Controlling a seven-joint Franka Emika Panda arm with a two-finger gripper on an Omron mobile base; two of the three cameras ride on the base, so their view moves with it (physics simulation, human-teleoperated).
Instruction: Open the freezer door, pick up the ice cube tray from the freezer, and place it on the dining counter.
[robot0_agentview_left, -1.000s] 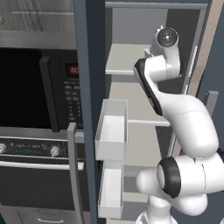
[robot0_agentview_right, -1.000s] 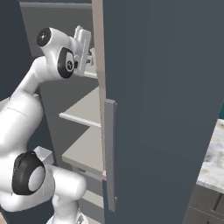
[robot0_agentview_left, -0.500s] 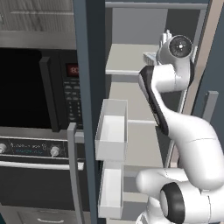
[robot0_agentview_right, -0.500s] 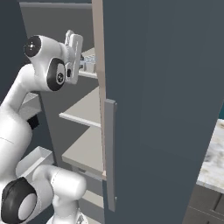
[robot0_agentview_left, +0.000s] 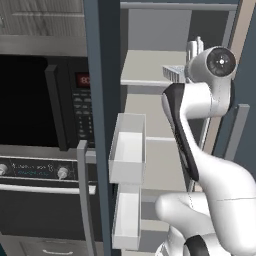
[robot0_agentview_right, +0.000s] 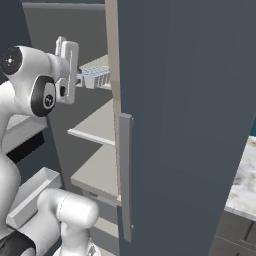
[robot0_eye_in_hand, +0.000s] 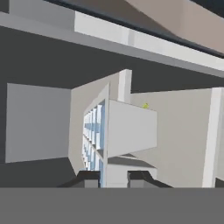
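Because the freezer door stands swung wide, I have the jaws clamped on the ice cube tray, holding it above the upper shelf at 12 o'clock inside the freezer, ready for withdrawal.

We pull our gripper back out of the freezer, and the ice cube tray comes along.

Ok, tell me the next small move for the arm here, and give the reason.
Probably draw the ice cube tray straight back out of the freezer. The gripper looks shut on the tray's edge, and the tray seems lifted above the shelf, with the freezer door already swung open.
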